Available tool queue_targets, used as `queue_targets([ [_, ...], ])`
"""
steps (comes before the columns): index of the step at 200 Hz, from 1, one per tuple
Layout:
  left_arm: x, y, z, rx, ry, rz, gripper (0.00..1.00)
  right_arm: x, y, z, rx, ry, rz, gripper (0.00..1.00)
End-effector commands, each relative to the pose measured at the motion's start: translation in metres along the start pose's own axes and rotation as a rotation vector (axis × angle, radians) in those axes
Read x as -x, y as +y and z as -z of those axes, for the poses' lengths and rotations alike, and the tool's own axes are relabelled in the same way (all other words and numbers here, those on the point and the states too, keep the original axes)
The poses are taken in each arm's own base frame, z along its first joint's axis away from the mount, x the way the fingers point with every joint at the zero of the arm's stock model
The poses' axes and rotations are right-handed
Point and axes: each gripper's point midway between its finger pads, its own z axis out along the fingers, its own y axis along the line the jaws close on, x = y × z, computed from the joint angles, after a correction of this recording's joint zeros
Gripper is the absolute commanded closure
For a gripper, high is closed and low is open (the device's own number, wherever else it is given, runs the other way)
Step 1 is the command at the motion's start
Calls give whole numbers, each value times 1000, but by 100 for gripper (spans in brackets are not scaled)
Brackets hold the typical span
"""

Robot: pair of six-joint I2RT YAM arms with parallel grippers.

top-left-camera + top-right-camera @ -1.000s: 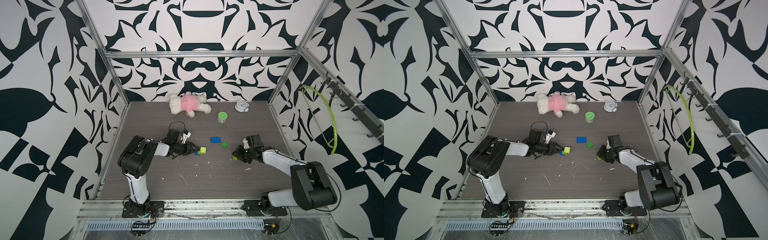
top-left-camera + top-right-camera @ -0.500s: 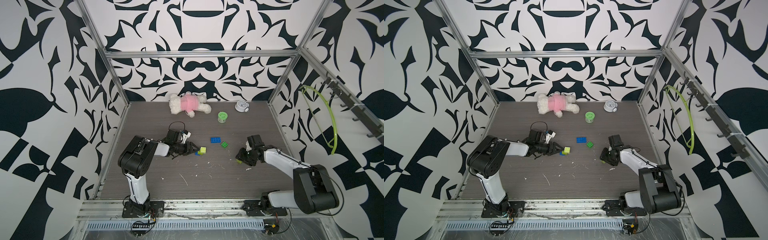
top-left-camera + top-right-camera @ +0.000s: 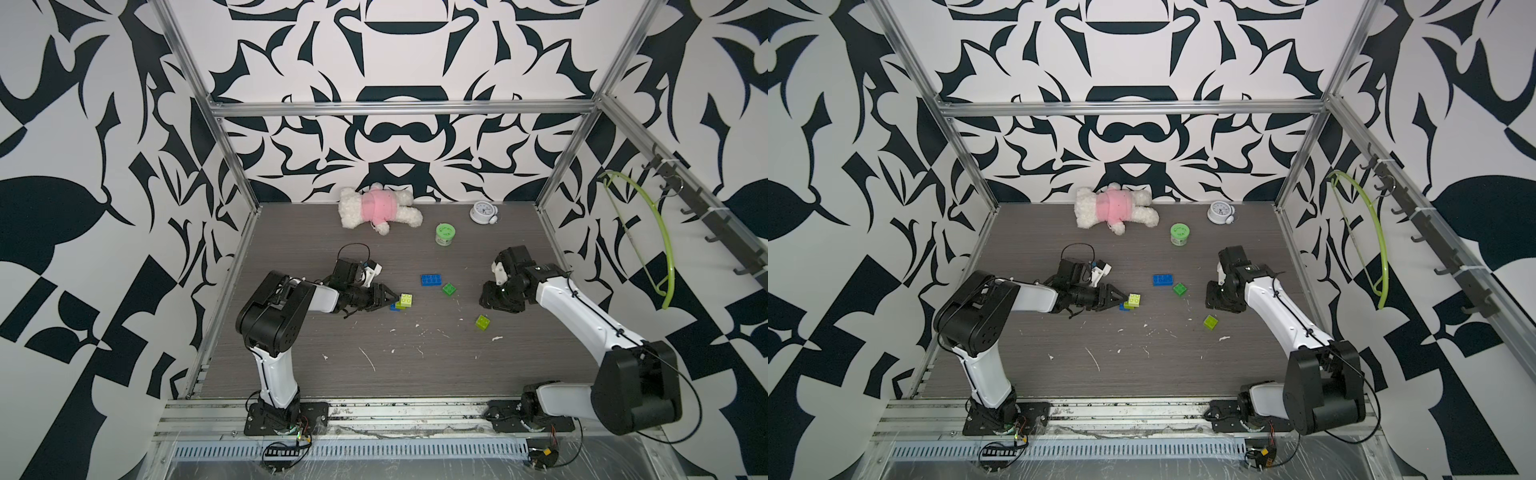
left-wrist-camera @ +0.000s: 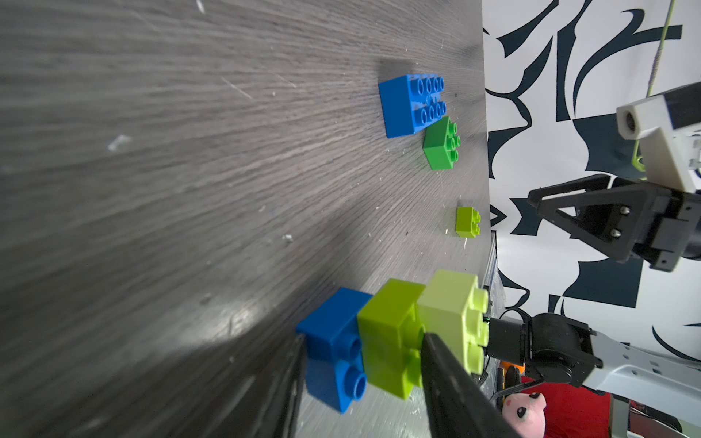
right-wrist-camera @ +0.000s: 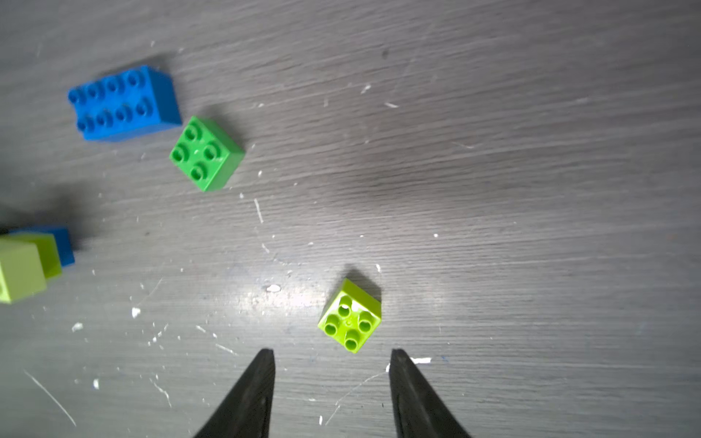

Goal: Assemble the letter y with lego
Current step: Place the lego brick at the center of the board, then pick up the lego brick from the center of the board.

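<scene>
Grey wood-grain counter (image 3: 374,374) fills the cell between black-and-white patterned walls (image 3: 395,145). My left gripper (image 3: 388,297) reaches low toward the middle, its jaws clamped on a three-brick stack (image 3: 402,302) turned on its side. The stack is a small blue brick (image 4: 333,341), a lime green brick (image 4: 387,341) and a pale yellow brick (image 4: 447,303), pressed together in a row. In the left wrist view one finger (image 4: 288,386) lies against the blue brick's outer side, and the other sits at the seam between lime and pale yellow. I cannot tell whether the stack rests on the counter or hangs just above it.

Toward the back wall the wide blue brick (image 3: 431,279) lies studs up, with the dark green brick (image 3: 449,289) just beside its corner. The loose lime green brick (image 3: 482,322) sits studs up, apart from both and nearer the front.

My right gripper (image 5: 330,356) hovers over the counter with its jaws apart and nothing between them. The loose lime green brick is just beyond its fingertips (image 5: 265,364). Three bricks are joined and three lie separate, so no Y is formed.
</scene>
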Motion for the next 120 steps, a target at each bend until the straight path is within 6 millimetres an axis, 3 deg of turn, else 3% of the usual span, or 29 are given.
queue_targets([
  [1,-96,109,11,411,191,325,46,-1,8,4,-45,50,185,48],
  [28,-96,110,11,411,192,327,46,-2,17,0,-148,148,538,43],
  [44,-96,109,11,411,192,326,46,-7,15,-8,-144,193,635,44],
  [120,-96,109,11,411,192,325,46,-16,7,-29,-162,302,695,44],
])
